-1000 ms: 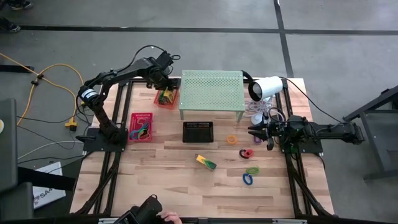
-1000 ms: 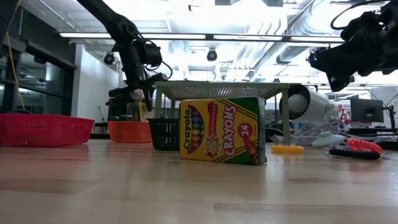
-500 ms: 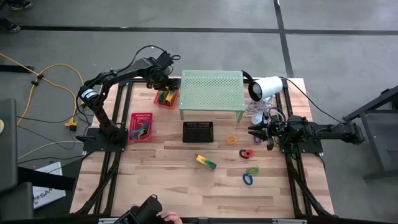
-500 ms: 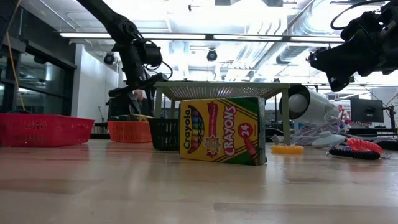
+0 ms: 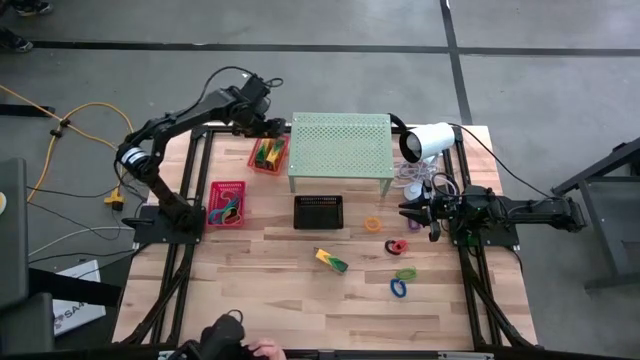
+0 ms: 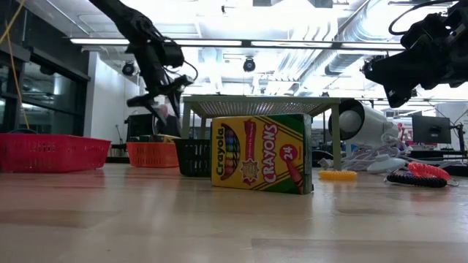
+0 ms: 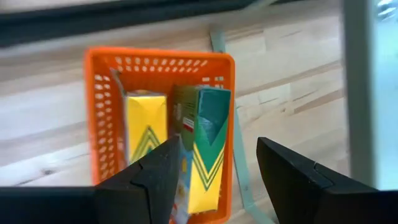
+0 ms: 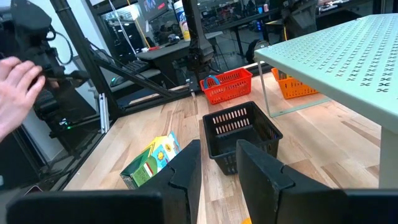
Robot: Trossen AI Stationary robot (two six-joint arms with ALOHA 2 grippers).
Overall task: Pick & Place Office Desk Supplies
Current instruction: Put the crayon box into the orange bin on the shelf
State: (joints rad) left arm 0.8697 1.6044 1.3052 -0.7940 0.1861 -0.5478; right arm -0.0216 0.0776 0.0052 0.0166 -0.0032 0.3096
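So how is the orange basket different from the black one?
The orange basket holds crayon boxes, while nothing shows inside the black basket from above. The orange basket sits at the table's far side, beside the green shelf and under the left gripper, whose fingers are open; the black basket sits nearer the middle, in front of the shelf, with no gripper over it. Both are small slotted plastic baskets, standing upright.

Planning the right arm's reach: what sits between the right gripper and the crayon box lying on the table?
In the high view, between the right gripper and the yellow-green crayon box lie a small orange loop, a red loop and a black loop against it; otherwise bare wood.
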